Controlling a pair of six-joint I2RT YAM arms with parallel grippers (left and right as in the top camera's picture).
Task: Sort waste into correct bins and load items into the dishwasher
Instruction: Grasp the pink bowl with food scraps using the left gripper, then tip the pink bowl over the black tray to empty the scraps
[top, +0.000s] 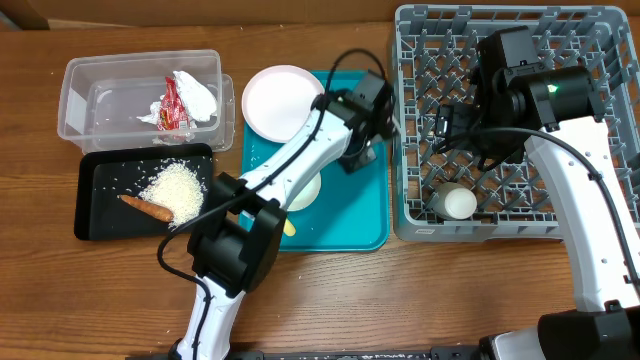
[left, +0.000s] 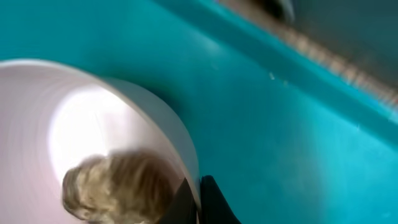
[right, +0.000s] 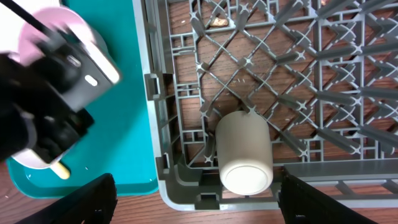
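My left gripper (top: 352, 152) is low over the teal tray (top: 365, 225), shut on the rim of a pale bowl (left: 93, 93), one finger inside and one outside (left: 198, 196). A brown lump (left: 118, 186) lies in that bowl. The bowl also shows in the right wrist view (right: 43, 28). A second bowl (top: 306, 192) and the yellow spoon (top: 290, 226) lie under the arm, beside the pink plate (top: 282, 100). My right gripper (right: 199, 199) is open and empty over the grey dish rack (top: 410, 222), above the white cup (right: 245, 152), which stands upside down.
The clear tub (top: 90, 100) holds the red wrapper (top: 176, 105) and white paper (top: 198, 92). The black tray (top: 95, 215) holds rice (top: 178, 188) and an orange carrot piece (top: 145, 207). The cup also shows in the rack's front left corner (top: 458, 203).
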